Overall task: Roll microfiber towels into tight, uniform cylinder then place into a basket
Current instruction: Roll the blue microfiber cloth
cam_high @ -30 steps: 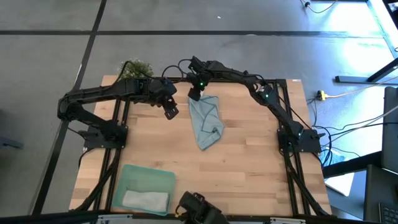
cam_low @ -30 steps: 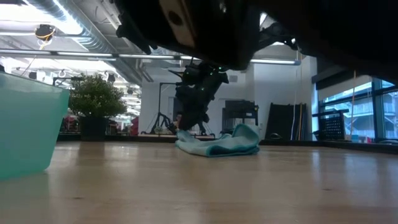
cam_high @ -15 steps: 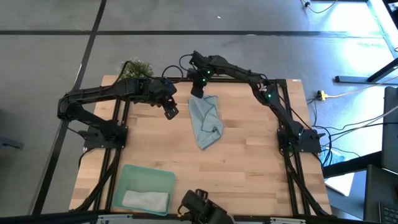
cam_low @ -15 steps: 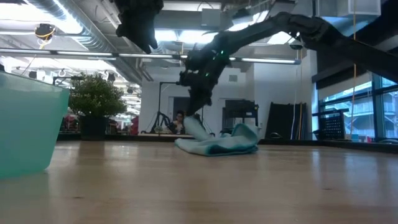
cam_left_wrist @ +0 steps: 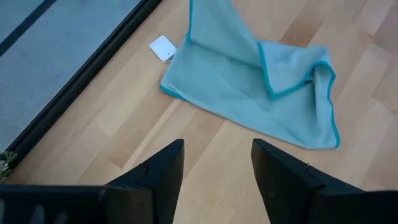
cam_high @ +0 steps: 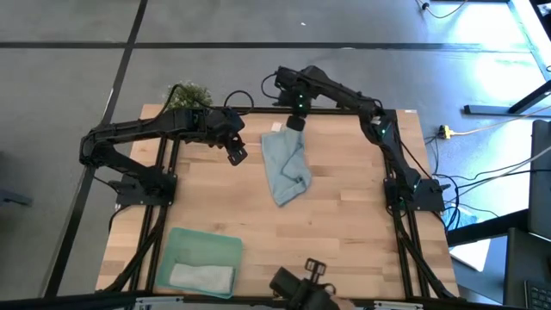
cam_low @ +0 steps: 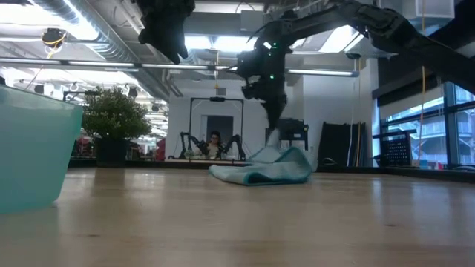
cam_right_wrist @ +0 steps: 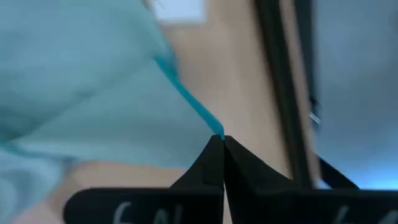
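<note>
Right gripper [cam_high: 295,125] sits over the table's far edge with its dark fingers pinched fully together on a corner of the blue towel [cam_high: 285,166]; in the right wrist view the fingertips [cam_right_wrist: 219,149] meet in a sharp point right on the towel's teal hem. The low view shows that corner drawn up into a thin peak under the gripper [cam_low: 272,126], while the rest of the cloth lies bunched and soft on the wood. It is a fuzzy, pale blue microfiber with a darker teal stitched border, creased and partly folded over itself, narrowing toward the near end. A small white tag [cam_left_wrist: 163,48] lies flat on the table at its far corner.

Left gripper [cam_high: 236,153] hangs above the table just left of the towel, touching nothing, its two dark fingers [cam_left_wrist: 163,174] standing apart with bare wood between them.

The basket [cam_high: 203,263] is a shallow, translucent mint-green plastic bin with rounded corners at the near left of the table. Inside lies the grey towel [cam_high: 201,276], pale and nubbly, not rolled into a cylinder as far as can be seen.

The table [cam_high: 344,224] is pale jointed wood strips.

A second ago the right gripper was lower and farther left, at the towel's far left corner. It has since closed, moved right and lifted. The left arm has not moved.
</note>
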Robot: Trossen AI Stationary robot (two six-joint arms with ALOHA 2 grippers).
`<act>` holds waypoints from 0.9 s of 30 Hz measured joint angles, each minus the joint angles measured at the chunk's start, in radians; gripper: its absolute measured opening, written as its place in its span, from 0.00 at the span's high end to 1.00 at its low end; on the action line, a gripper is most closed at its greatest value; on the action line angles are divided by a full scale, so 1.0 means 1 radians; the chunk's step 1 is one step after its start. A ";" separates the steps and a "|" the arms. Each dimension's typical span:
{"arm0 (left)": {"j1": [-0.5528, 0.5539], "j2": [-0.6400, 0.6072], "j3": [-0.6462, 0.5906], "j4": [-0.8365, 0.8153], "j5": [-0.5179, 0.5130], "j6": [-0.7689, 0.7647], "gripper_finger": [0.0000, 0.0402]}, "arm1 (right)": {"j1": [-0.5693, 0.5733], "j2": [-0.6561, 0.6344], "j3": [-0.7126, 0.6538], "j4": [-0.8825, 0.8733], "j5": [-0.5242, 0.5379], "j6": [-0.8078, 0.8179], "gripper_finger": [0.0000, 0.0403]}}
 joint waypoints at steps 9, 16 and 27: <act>0.000 0.000 0.000 0.000 0.000 -0.003 0.54 | -0.027 -0.001 -0.008 -0.128 0.150 0.097 1.00; 0.000 0.000 0.000 0.000 0.000 -0.005 0.54 | -0.042 -0.001 -0.008 -0.128 0.085 0.153 0.94; 0.000 0.000 0.000 0.000 0.000 -0.006 0.54 | -0.047 -0.003 -0.006 -0.129 0.053 0.167 0.73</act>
